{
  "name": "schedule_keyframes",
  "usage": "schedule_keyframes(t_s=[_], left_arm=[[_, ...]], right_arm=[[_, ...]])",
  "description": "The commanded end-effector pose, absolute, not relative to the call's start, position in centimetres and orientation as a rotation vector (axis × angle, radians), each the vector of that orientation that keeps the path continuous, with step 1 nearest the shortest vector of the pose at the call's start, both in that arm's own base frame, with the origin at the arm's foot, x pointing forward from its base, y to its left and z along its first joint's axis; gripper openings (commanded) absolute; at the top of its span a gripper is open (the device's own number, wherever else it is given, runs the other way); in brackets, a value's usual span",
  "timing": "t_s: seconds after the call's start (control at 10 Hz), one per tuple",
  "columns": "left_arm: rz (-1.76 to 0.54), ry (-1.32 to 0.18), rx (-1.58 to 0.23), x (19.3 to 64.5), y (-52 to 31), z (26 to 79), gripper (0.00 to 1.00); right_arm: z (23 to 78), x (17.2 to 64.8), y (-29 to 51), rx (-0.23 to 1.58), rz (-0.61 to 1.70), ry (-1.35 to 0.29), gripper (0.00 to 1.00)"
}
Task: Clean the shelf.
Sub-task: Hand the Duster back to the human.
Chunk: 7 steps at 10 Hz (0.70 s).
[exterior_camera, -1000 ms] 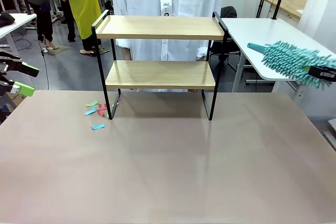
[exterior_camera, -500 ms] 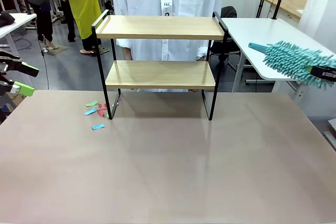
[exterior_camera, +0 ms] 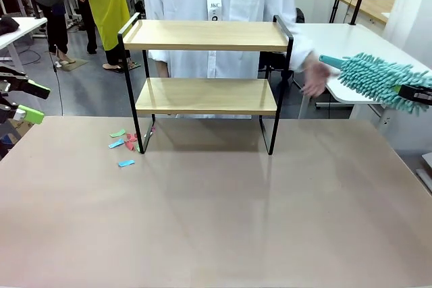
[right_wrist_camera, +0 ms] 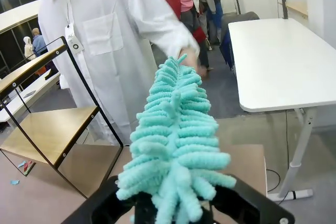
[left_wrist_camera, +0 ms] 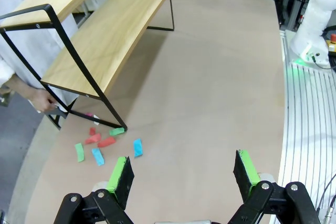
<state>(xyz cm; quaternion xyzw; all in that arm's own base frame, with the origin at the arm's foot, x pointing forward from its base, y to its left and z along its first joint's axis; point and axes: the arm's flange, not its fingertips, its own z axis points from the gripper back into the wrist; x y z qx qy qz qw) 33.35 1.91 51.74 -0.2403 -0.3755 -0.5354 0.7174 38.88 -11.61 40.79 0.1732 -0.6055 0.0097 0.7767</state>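
Right fingers (exterior_camera: 413,94) pinching teal duster (exterior_camera: 374,80) at 3 o'clock; left fingers (left_wrist_camera: 181,174) spreading wide. Shelf (exterior_camera: 206,65) looking light, stiff, tippable; person's hand (exterior_camera: 314,75) reaching beside frame.

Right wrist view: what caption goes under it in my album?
Fluffy teal chenille duster gripped in the right end effector, a person's hand reaching for its tip.
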Motion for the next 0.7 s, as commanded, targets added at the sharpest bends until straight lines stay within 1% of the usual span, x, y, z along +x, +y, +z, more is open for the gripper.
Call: schedule_keyframes(t_s=[0.0,0.6], left_arm=[[-1.193,-0.862,-0.546,33.61,1.77,51.67,1.0],[-1.193,-0.862,-0.546,33.61,1.77,51.67,1.0]], right_arm=[[41.15,38.79,-11.52,0.37,0.013,-1.309,0.16],[41.15,38.79,-11.52,0.37,0.013,-1.309,0.16]])
